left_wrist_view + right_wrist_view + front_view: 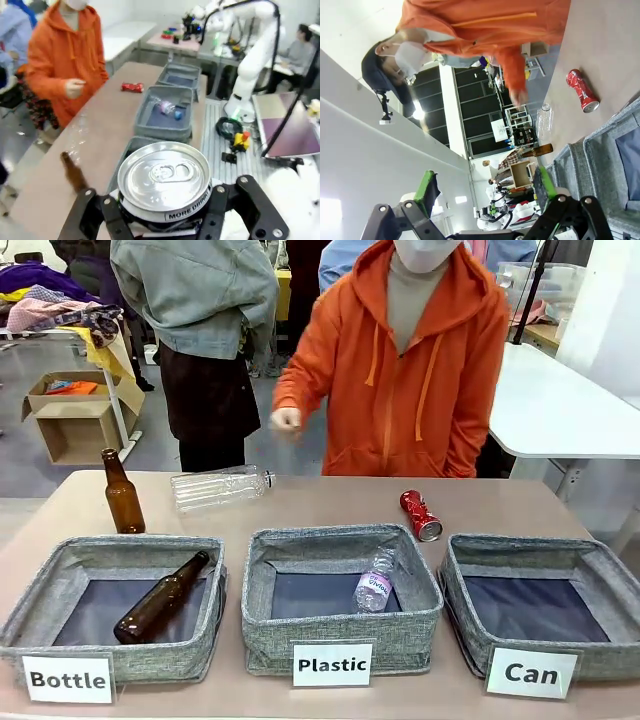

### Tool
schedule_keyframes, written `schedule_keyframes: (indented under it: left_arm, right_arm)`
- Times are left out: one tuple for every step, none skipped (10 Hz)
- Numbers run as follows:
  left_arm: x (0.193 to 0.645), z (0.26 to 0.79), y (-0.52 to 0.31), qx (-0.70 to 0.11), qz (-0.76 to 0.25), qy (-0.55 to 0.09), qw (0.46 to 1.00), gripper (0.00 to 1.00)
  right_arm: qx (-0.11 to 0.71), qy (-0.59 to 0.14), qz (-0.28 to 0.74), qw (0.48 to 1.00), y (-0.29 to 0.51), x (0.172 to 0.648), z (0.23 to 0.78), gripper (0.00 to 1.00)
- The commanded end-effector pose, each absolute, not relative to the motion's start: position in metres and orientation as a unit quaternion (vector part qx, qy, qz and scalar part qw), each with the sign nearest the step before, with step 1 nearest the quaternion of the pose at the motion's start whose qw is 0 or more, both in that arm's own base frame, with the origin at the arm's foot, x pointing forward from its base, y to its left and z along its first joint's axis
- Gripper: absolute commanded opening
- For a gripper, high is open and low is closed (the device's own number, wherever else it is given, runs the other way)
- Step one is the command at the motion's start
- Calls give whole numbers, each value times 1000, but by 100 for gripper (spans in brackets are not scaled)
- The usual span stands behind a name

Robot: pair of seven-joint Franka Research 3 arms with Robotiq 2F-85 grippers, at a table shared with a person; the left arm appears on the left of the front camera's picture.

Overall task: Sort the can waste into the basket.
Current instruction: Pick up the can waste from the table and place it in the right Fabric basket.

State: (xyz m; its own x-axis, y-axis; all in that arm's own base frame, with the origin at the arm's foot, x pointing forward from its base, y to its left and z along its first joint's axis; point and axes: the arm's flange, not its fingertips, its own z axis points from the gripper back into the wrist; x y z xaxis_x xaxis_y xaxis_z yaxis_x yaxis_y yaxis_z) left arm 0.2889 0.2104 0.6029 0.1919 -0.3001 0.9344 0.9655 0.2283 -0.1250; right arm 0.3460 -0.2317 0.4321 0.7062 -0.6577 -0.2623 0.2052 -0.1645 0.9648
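**Inspector:** State the labels read.

**Assistant:** Three grey baskets stand along the near edge of the surface, each with a white card: "Bottle" at the left corner, "Plastic" in the middle, "Can" at the right corner.

**Inspector:** Location of the cans?

**Assistant:** The red can lies on its side on the surface, behind the gap between the Plastic basket and the Can basket, apart from both. The second can sits in the left gripper, silver end and pull tab toward the wrist camera. A white band under the rim reads "MORE DRINK", the rest cut off. No brand mark can be read on it.

**Inspector:** Gripper condition?

**Assistant:** The left gripper is clamped on that can, one finger at each side. The right gripper stands wide apart, green pads bare.

**Inspector:** Other items?

**Assistant:** One brown bottle is upright near the far left corner, and another lies in the Bottle basket. A clear bottle lies near the far edge. A small one with a purple label, print unreadable, is in the Plastic basket. The person's hand is above the far edge.
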Motion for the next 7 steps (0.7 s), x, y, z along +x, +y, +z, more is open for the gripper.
schedule_keyframes:
  left_arm:
    - [315, 602, 118, -407, -534, -365, 644, 0]
    - [328, 598, 70, -402, -570, -341, 630, 0]
    - [341, 594, 8, -420, -598, -334, 595, 0]
    - [351, 585, -48, -454, -568, -343, 595, 0]
    - [354, 573, -105, -484, -572, -324, 578, 0]
    - [353, 559, -158, -501, -584, -317, 555, 0]
    - [352, 540, -220, -495, -582, -314, 563, 0]
  right_arm:
    - [681, -168, -338, 628, -233, 345, 435, 100]
    - [681, -168, -338, 628, -233, 345, 435, 100]
    - [681, -168, -338, 628, -233, 345, 435, 100]
    - [680, -166, -345, 625, -231, 346, 432, 100]
    - [681, -184, -358, 611, -264, 331, 458, 100]
    - [668, -186, -366, 621, -292, 314, 476, 100]
    - [641, -194, -360, 650, -320, 294, 489, 100]
